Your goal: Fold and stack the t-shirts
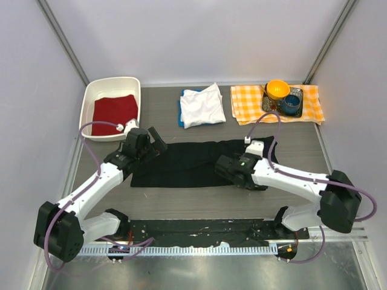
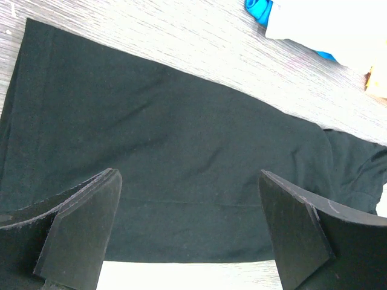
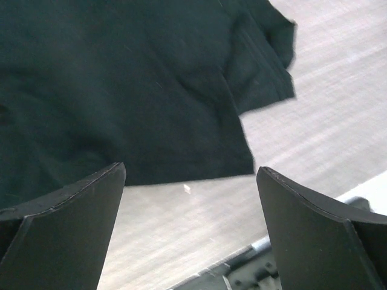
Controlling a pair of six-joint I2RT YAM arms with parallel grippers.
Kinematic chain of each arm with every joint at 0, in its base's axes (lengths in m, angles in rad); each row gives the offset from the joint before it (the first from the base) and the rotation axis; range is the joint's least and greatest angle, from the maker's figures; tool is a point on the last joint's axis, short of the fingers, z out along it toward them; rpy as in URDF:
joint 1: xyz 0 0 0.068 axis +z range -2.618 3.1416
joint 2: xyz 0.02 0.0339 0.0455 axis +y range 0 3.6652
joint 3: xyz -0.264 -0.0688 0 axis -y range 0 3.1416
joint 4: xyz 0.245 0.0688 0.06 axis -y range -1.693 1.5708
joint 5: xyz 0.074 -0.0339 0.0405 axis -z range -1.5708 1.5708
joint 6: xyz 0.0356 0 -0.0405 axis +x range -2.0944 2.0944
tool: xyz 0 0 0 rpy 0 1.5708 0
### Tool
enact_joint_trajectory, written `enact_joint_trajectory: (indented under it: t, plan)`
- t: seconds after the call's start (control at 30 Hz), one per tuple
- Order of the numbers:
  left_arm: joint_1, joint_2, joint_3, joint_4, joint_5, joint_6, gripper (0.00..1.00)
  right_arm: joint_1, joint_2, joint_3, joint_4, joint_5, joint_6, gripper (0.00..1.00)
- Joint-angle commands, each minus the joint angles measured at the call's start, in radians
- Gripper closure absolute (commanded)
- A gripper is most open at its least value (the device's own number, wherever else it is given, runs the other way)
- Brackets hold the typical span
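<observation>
Nearest the lens in each wrist view are my own dark fingers: the left gripper [image 2: 187, 181] and the right gripper [image 3: 190, 175] both stand spread wide with nothing between their jaws, only cloth and tabletop showing through the gap. From overhead, the arm bases run along the bottom of the frame and both arms reach up toward the centre, where the black t-shirt [image 1: 187, 163] lies flat on the grey table [image 1: 181, 202] as a long, narrow band running left to right. It looks folded once lengthwise, with a sleeve bunched at its right end, so I judge it only partly folded. The left gripper hangs over the band's upper left end; the right gripper is over its lower right edge, near the sleeve. At upper centre the white t-shirt [image 1: 202, 106] rests folded on top of the blue t-shirt [image 1: 180, 115], of which only a thin edge shows. That pair reads as finished and stacked, leaving the black one to be folded down and carried up onto them. At upper left sits a white bin [image 1: 91, 96] holding a red cloth [image 1: 115, 112]; whether that is another shirt I cannot tell. At upper right, just beside the stack, a checked cloth [image 1: 245, 106] carries a tray with an orange bowl [image 1: 277, 89] and a blue cup [image 1: 291, 104]. Bare table lies between the black shirt and the stack, so nothing blocks that path; the checked cloth just beside the stack is the one thing to avoid.
</observation>
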Motion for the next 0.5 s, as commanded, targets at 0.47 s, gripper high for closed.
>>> enact_joint_trajectory:
  t: [0.47]
  plan:
    - [-0.003,0.098,-0.039,0.196,0.104,0.147,0.0,-0.463,0.08,-0.025,0.982,-0.275,-0.572,0.0]
